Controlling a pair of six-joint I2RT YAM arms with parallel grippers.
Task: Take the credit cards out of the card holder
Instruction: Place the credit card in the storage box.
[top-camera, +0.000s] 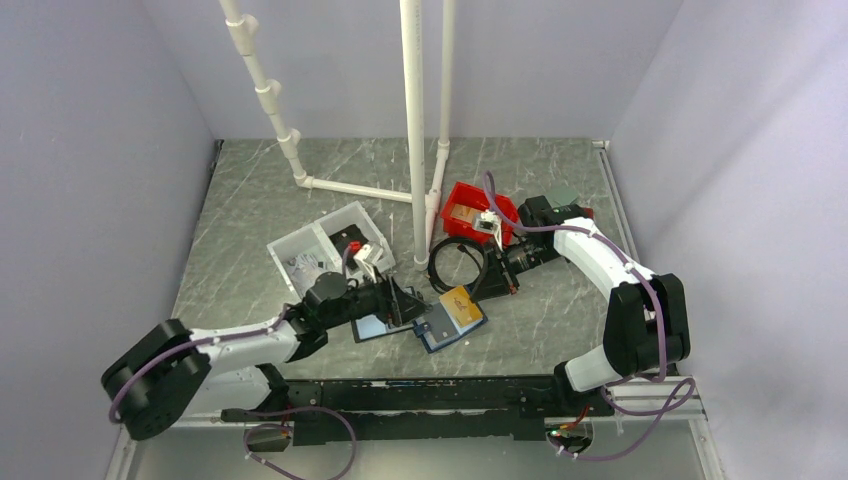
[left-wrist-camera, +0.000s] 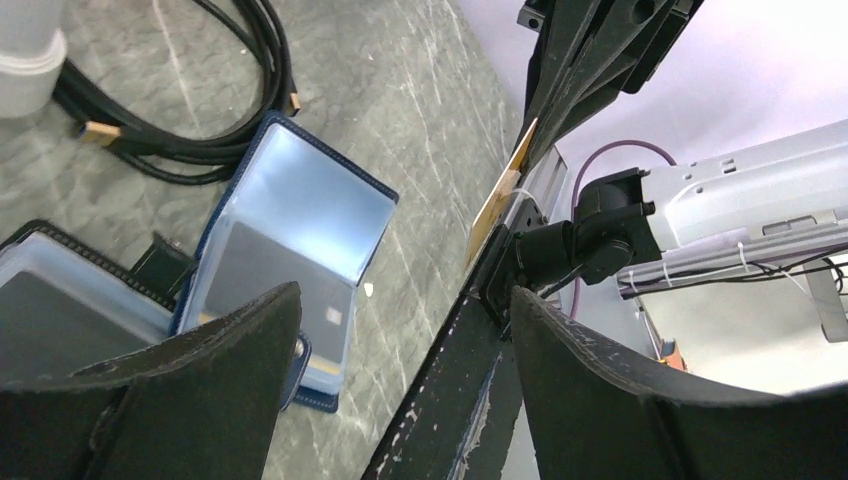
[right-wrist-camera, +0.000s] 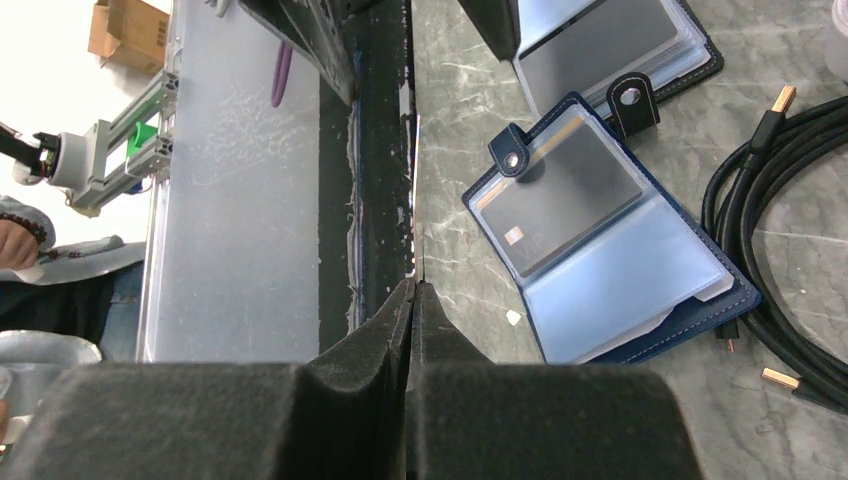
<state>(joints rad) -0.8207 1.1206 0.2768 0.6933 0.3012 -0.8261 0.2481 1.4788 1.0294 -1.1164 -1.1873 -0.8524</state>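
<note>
Pinching a gold credit card (left-wrist-camera: 505, 195) on its edge in the closed right gripper (right-wrist-camera: 415, 290). Holding the left gripper (left-wrist-camera: 400, 330) spread wide with nothing in it, near the navy card holder (right-wrist-camera: 600, 250) lying open by a black cable (right-wrist-camera: 780, 200), a dark card (right-wrist-camera: 560, 200) inside

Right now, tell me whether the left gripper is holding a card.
No, the left gripper stands wide open in its wrist view, holding nothing.
</note>
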